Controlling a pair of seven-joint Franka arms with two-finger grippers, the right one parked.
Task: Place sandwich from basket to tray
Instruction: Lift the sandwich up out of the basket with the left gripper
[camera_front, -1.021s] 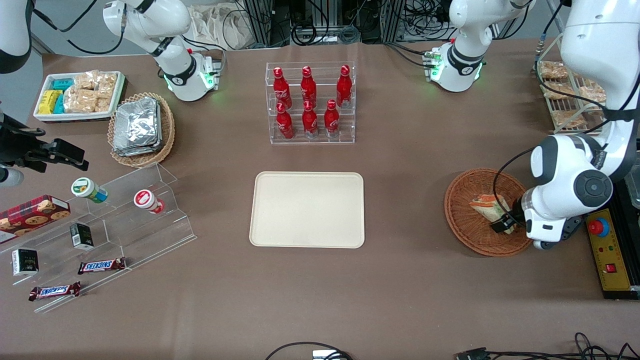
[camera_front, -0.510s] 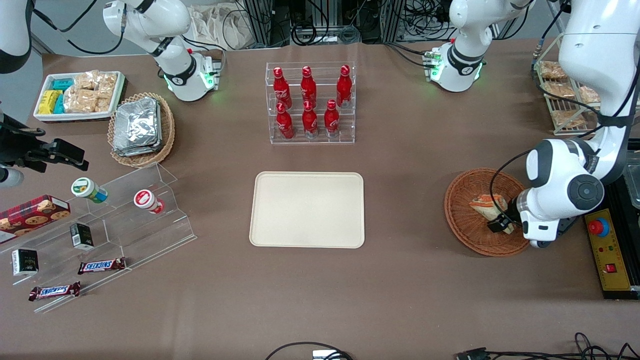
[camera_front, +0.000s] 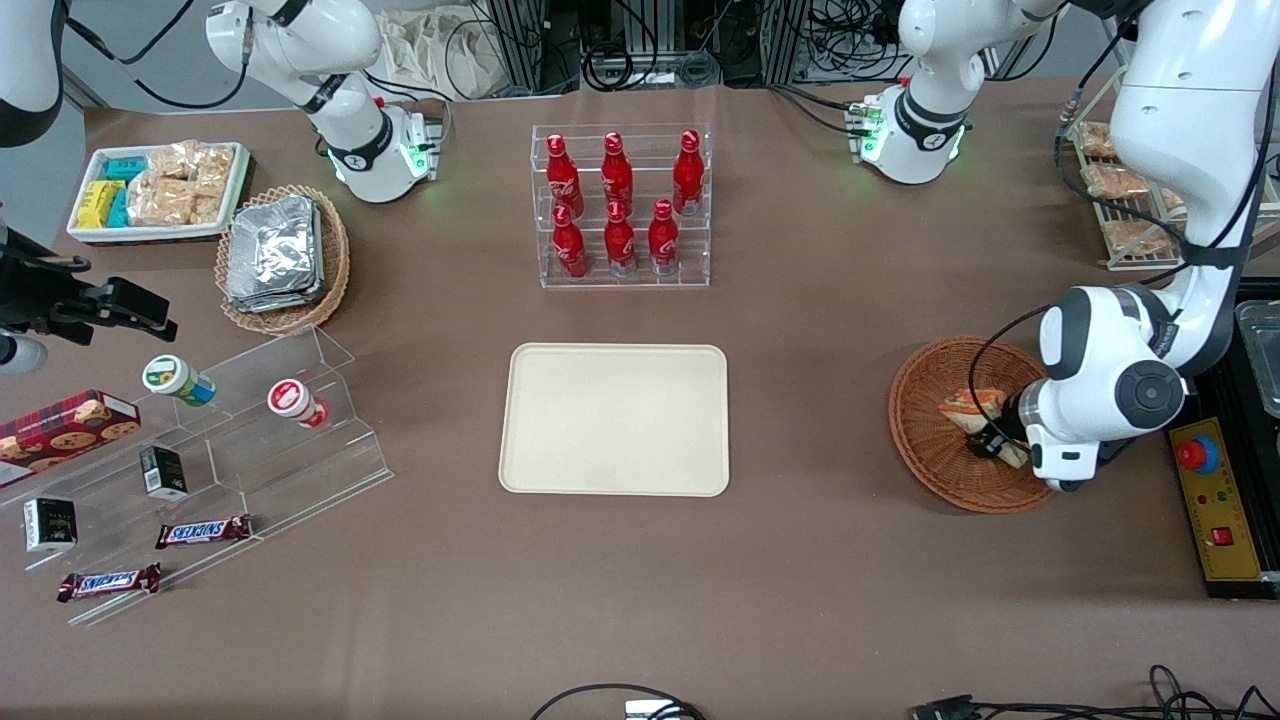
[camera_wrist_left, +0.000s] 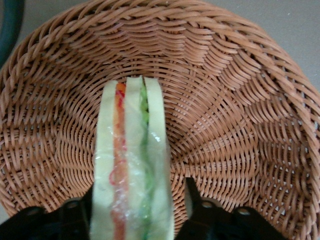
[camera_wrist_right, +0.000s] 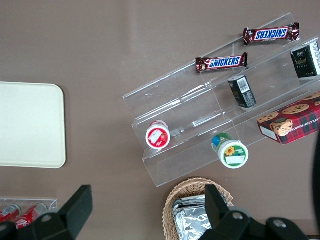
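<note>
**A:** Left wrist view first: the sandwich (camera_wrist_left: 131, 165) stands on edge in the basket (camera_wrist_left: 240, 125), cut face up, with one finger (camera_wrist_left: 197, 200) close on one side and the other finger (camera_wrist_left: 75, 210) on the opposite side. Why grip it that way?

**B:** I'd guess because squeezing across the bread faces keeps the layers together; a pinch from crust to tip could let the wedge pivot.

**A:** So what are the jaws doing?

**B:** They bracket the wedge, spread about to its thickness. They are still closing, with a gap between the right-hand finger and the wrap.

**A:** Where is everything in the front view?

**B:** The gripper (camera_front: 992, 440) is down inside the basket (camera_front: 925, 440), at the sandwich (camera_front: 968, 405), which has not left it. The basket sits toward the working arm's end of the counter (camera_front: 800, 560); the tray (camera_front: 615, 420) lies bare mid-counter, well apart from it.

**A:** And the arm's pose?

**B:** Folded low, the wrist bent over the basket's rim nearest its own base, so the gripper reaches in almost straight down.
</note>
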